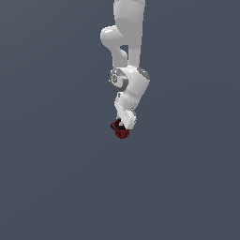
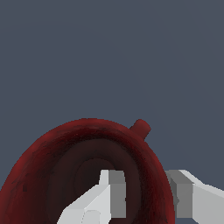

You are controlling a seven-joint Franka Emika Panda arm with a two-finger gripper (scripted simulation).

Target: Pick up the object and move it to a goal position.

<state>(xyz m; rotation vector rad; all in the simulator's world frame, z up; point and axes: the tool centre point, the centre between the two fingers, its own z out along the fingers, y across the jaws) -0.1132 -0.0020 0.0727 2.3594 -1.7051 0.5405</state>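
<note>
The object is a small dark red mug (image 1: 122, 131) with a dark inside, sitting right under the white arm in the exterior view. In the wrist view the mug (image 2: 52, 153) fills much of the lower half of the picture, its little handle (image 2: 141, 127) sticking out from the rim. My gripper (image 2: 146, 194) straddles the mug's wall: one finger (image 2: 111, 192) is inside the cup, the other finger (image 2: 183, 197) is outside, and both press on the wall. In the exterior view the gripper (image 1: 124, 125) reaches down onto the mug, its fingertips hidden there.
A plain dark grey-blue surface (image 1: 56, 178) lies all around. No other object shows in either view.
</note>
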